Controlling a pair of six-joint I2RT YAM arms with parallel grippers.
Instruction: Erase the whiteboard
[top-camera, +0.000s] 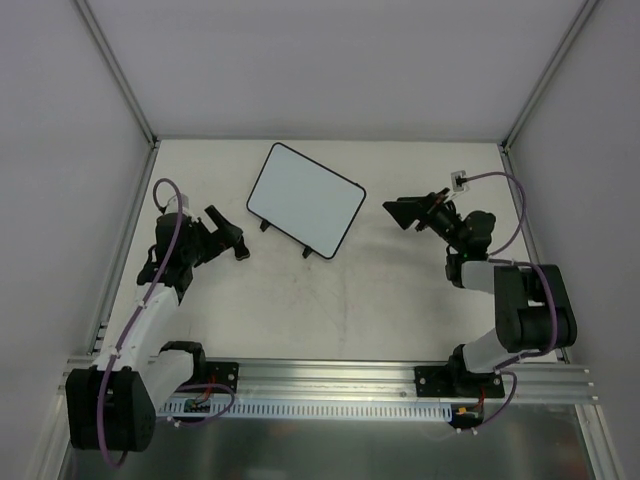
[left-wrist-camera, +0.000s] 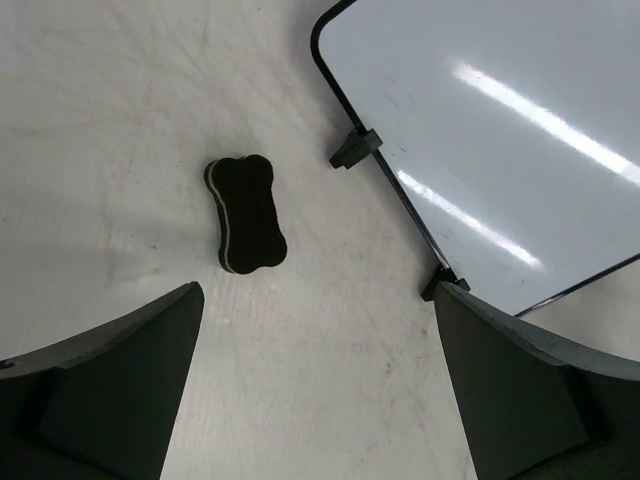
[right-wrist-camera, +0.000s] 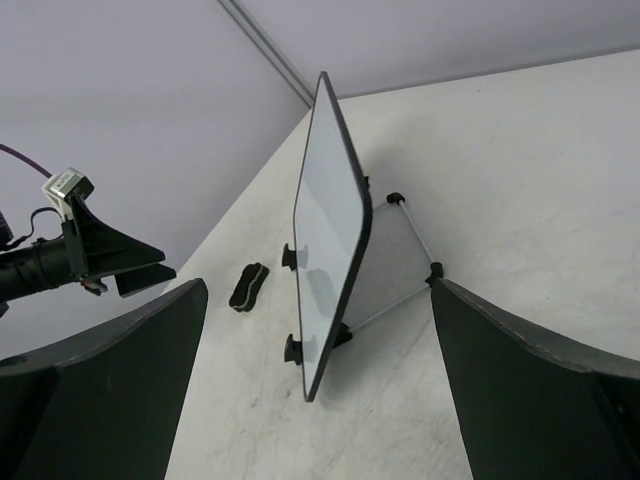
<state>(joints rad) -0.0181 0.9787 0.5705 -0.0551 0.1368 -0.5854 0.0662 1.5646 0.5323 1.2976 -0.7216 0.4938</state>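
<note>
Whiteboard (top-camera: 305, 200) was propped on its feet at the far middle of the desk (top-camera: 350, 300), left claw (top-camera: 228, 232) was held wide open and empty over a black eraser (left-wrist-camera: 246, 214) laid near the board's left foot, right claw (top-camera: 420, 210) was likewise spread wide, nothing gripped.

An off-white table (top-camera: 350, 310), faintly scuffed, forms the floor of a small booth. Pale grey panels close it in — a far wall (top-camera: 330, 60), a left wall (top-camera: 50, 150) and a right wall (top-camera: 600, 150) — joined at the far corners by slim metal posts (top-camera: 115, 70). Along the near edge runs a slotted aluminium rail (top-camera: 330, 375), with a dull metal sheet (top-camera: 330, 450) nearer still. The light is soft and even, shadows faint.
</note>
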